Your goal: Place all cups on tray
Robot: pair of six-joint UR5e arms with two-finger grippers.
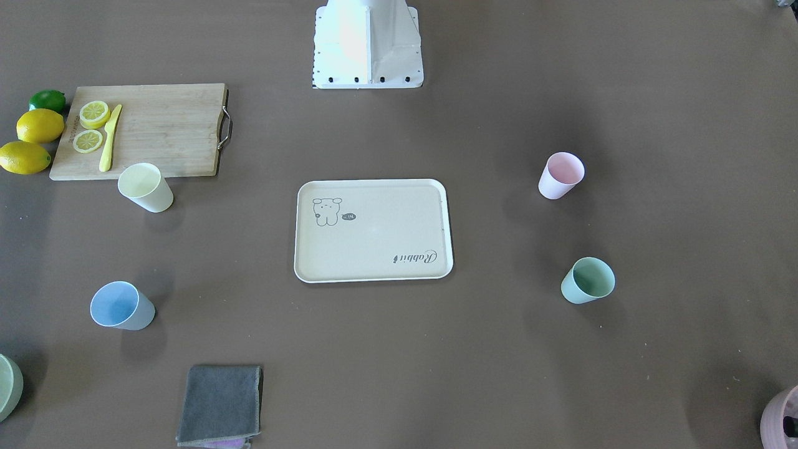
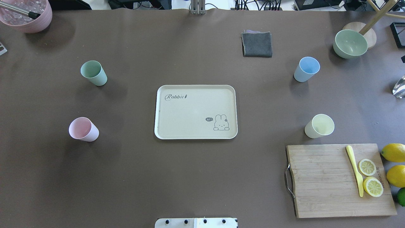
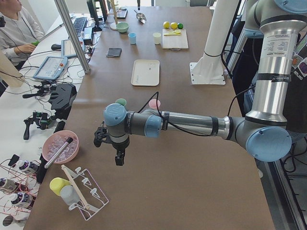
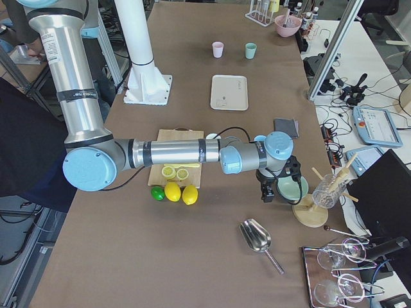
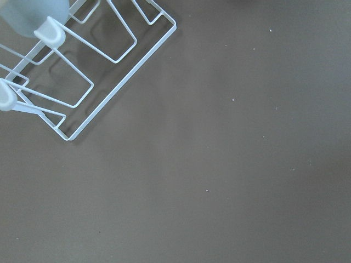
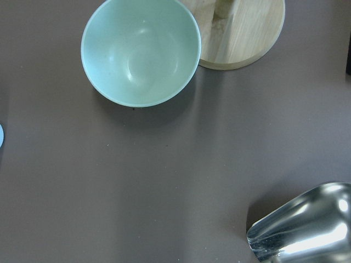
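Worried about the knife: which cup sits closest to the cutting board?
The pale yellow cup, right beside the cutting board; the blue cup, pink cup and mint cup stand farther off.

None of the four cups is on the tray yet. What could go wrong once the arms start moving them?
The yellow cup stands close to the cutting board, so a finger coming down on that side might catch the board and tip the cup. The green bowl beyond the blue cup could be mistaken for a cup. The tray has to take four cups, so later ones might knock earlier ones over.
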